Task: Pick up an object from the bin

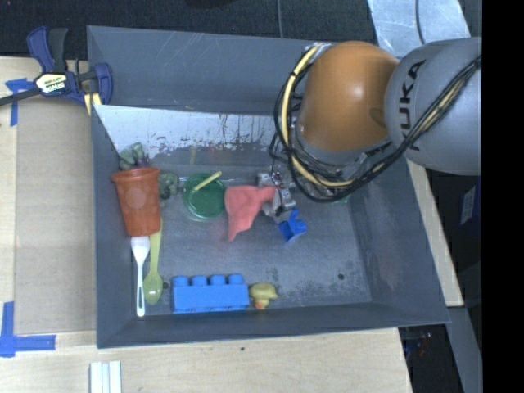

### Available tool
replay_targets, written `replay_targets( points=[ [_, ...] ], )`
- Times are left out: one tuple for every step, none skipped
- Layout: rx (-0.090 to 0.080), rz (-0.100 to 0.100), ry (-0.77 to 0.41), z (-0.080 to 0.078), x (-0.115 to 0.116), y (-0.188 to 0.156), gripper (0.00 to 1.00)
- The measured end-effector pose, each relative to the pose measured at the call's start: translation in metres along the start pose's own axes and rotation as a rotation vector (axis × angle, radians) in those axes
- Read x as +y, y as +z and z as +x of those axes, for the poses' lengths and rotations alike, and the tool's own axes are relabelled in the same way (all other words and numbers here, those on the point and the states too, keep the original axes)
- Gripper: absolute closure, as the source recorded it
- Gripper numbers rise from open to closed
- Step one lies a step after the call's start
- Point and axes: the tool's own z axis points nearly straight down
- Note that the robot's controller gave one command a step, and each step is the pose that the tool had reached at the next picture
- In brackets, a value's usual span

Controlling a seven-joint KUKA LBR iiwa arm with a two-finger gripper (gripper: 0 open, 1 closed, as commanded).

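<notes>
Jaws, gap unclear, against crumpled floppy pink piece (242, 209), small blue block (291, 228) just beside.

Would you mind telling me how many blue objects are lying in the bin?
2. A long blue studded brick lies along the near wall; a small blue piece lies mid-bin, right of the pink floppy thing. The arm may hide others.

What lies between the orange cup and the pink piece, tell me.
A round green dish with a yellow stick across it lies between the orange cup and the pink piece, seen in the camera view.
</notes>
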Motion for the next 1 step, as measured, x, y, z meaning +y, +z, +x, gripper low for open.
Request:
replay_targets(
  points=[
    [0.012,-0.002,0.014,0.0184,-0.0212,-0.0736,1.00]
  ],
)
